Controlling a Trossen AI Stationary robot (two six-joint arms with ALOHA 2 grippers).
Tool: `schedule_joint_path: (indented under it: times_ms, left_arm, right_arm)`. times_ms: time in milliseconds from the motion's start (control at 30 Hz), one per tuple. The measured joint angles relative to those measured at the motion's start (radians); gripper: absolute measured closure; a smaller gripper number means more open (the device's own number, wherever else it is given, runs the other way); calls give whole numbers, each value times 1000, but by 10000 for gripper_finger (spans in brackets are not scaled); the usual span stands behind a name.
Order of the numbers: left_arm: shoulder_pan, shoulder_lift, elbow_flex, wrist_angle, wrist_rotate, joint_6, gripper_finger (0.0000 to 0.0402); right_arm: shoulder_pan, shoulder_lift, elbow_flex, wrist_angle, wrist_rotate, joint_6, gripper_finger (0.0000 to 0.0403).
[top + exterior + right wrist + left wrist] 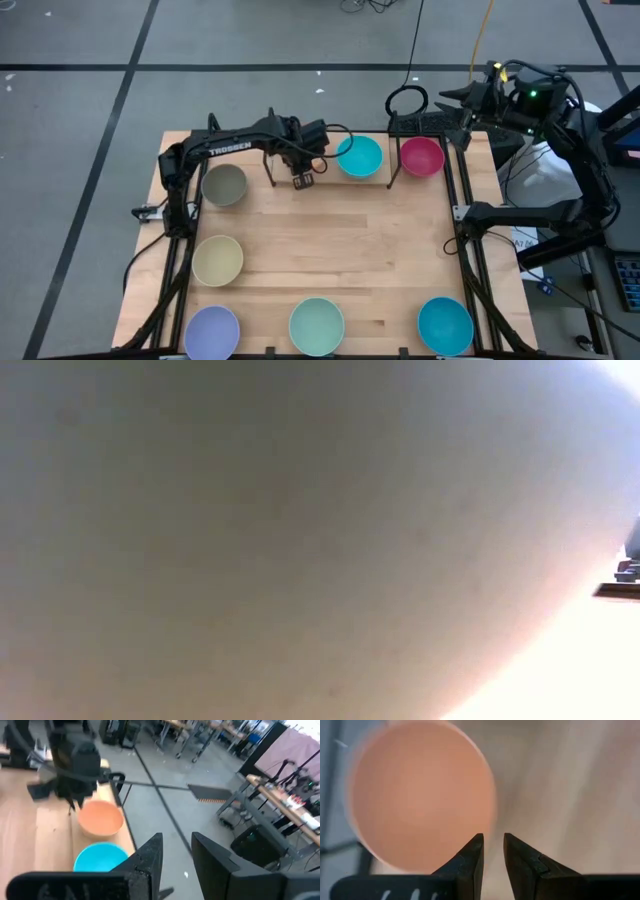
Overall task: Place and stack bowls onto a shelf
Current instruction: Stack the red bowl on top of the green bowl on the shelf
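1. L gripper (303, 178) hangs at the shelf (392, 172), at the table's far edge. Its fingers stand a narrow gap apart w/ nothing between them.
2. Orange bowl (420, 795) sits upright just past those fingertips, apart from them. In the R wrist view it's right under the L gripper and next to the teal bowl (359, 156). The arm hides it from above.
3. Magenta bowl (421, 156) is beside the teal one, on the table just R of the shelf.
4. R gripper (176, 837) is in motion off the far R corner, pointing out at the room. It's slightly open and empty.
5. Step in hand, as I read it: orange is set down and let go, so this placement is at its end.
6. Left on the table: magenta bowl, grey-olive bowl (224, 185), pale yellow bowl (218, 260), lavender bowl (212, 332), mint bowl (316, 326) and second teal bowl (445, 325). Approx 2 of 8 done.
7. Next move calls for lifting L clear w/o nudging orange, then going for the grey-olive, which is nearest. The shelf row looks full, so the rest prob. stack inside bowls already there, which needs a centred drop.
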Motion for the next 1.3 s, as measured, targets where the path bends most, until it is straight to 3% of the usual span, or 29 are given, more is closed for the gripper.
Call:
schedule_joint_path:
  times_ms: [133,333,633,800,967,1100,1200,1300]
  left_arm:
    - [-28,-2,100,-155,114,54,321]
    - [-81,-1,207,-290,118,100,321]
    - [-101,-43,259,-333,117,-75,321]
    - [-92,-100,259,-330,60,-169,321]
    - [-70,-167,259,-321,26,-228,321]
    - [-29,-227,259,-320,-24,-311,321]
    - [0,-270,259,-319,-50,-337,321]
    - [26,-310,259,-319,-85,-317,321]
  right_arm:
    - [0,0,0,-98,0,-40,305]
    - [0,2,0,-200,6,-62,305]
    - [0,38,0,-381,209,104,305]
    - [0,104,0,-506,210,252,305]
    - [-24,197,0,-514,205,367,305]
    - [-74,271,0,-523,132,444,305]
    - [-111,322,0,-518,95,436,305]
    - [-145,360,0,-522,79,274,305]
